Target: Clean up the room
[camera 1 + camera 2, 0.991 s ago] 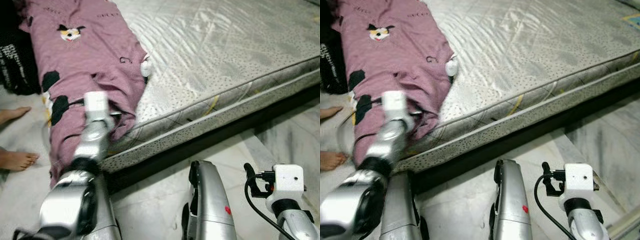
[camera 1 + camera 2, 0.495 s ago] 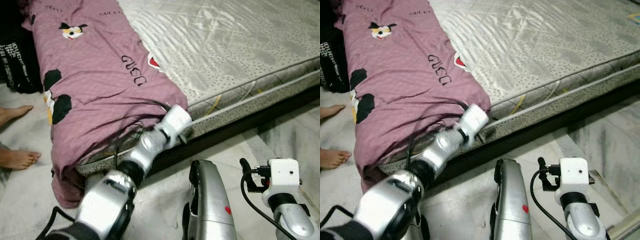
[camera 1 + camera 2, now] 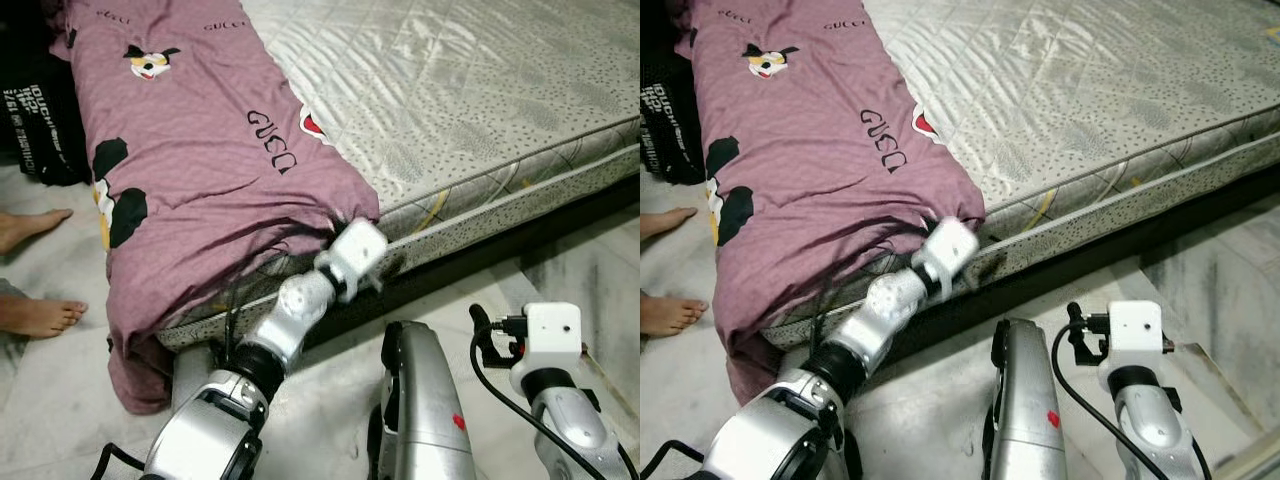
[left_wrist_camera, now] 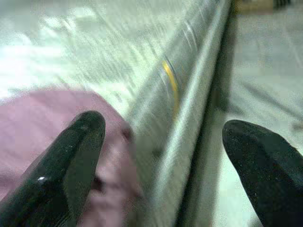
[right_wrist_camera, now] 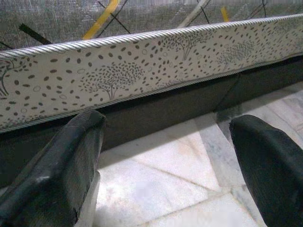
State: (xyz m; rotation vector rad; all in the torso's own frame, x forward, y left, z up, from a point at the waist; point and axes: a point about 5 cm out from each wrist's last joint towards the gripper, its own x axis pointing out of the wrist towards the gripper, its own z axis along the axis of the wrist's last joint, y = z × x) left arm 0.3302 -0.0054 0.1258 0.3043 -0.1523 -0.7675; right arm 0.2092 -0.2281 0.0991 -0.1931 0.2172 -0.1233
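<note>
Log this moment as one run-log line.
left gripper: open, at pink bedsheet corner on mattress edge | right gripper: open, idle above floor

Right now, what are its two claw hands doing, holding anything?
Left gripper: open, holding nothing, at the edge of the purple sheet on the mattress.
Right gripper: open, empty, low over the floor.

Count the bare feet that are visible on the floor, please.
2. Upper foot and lower foot both rest on the floor, left of the purple sheet. Others may be out of frame.
</note>
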